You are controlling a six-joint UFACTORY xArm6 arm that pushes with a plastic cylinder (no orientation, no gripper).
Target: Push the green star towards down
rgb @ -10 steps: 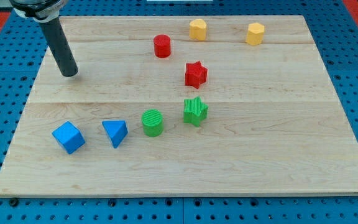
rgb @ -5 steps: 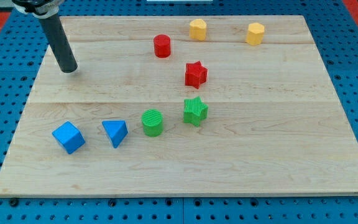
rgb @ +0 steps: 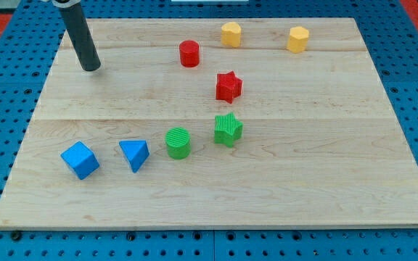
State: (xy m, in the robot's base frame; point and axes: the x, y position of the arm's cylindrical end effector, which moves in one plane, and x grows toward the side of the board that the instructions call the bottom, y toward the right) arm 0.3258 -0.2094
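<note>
Clearly my tip carries no fingers or jaws, so nothing can be clenched or released; it is a bare rod end resting on the wooden board, touching no block. Nearest to it, toward the view's right, stands the red cylinder, and below my tip, near the board's left side, sit the blue cube and blue pyramid-like block. Farther right and lower come the green cylinder, then the green star, just beneath the red star. Farthest are two yellow blocks along the top. I judge the green star light, rigid and ready to slide or spin; contact belongs on its upper side, centred, in the narrow gap under the red star.
</note>
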